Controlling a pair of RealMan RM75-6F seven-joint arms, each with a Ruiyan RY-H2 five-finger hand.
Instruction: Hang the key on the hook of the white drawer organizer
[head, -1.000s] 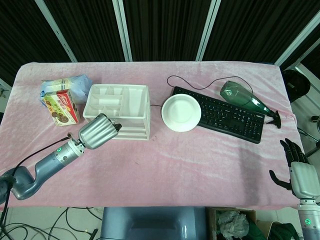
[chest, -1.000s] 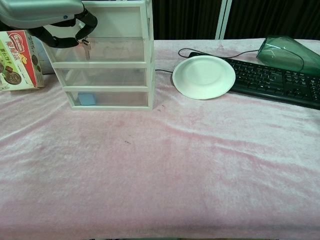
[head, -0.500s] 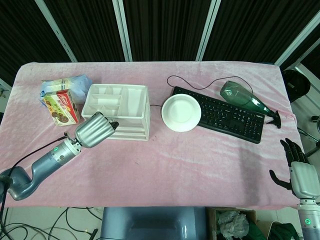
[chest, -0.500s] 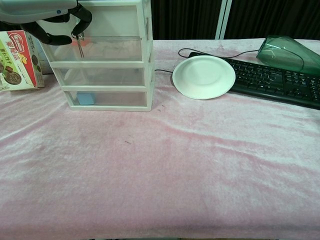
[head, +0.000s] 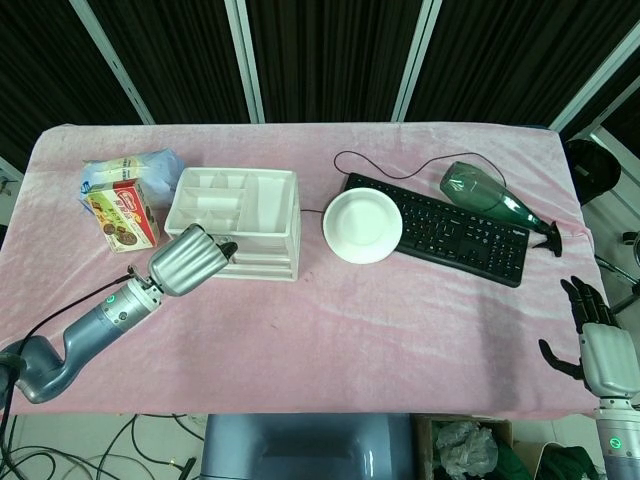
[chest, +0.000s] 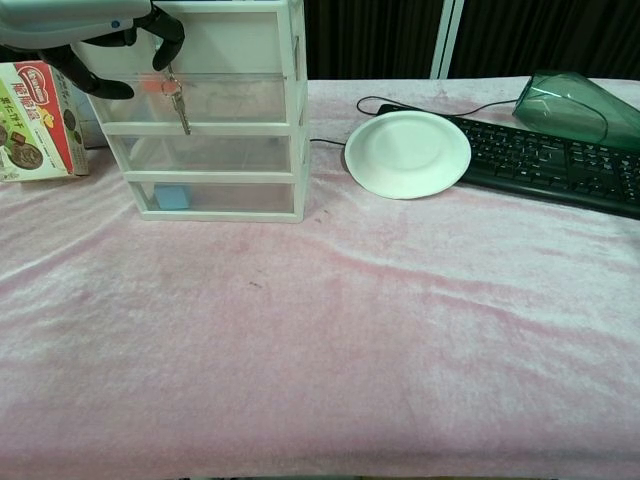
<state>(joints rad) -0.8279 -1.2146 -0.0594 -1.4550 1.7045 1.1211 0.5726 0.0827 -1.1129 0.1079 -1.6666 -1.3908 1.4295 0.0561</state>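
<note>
The white drawer organizer (head: 262, 222) stands at the back left of the pink table, its clear drawer fronts (chest: 240, 100) facing the chest view. My left hand (head: 190, 260) is raised against the front of its top drawer, fingers curled (chest: 165, 35). A small silver key (chest: 183, 112) on a ring dangles straight down from a fingertip, in front of the second drawer down. The hook is hidden; I cannot tell whether the ring touches it. My right hand (head: 603, 350) hangs off the table's right front corner with its fingers apart, holding nothing.
A red snack box (head: 122, 215) and a bag (head: 130, 165) sit left of the organizer. A white plate (head: 362, 225), a black keyboard (head: 450, 228) and a green bottle (head: 485, 197) lie to the right. A blue item (chest: 173, 198) is in the bottom drawer.
The key has swung right and now hangs lower and in full view below the fingertip. The organizer shifted slightly. The right hand has not moved.
</note>
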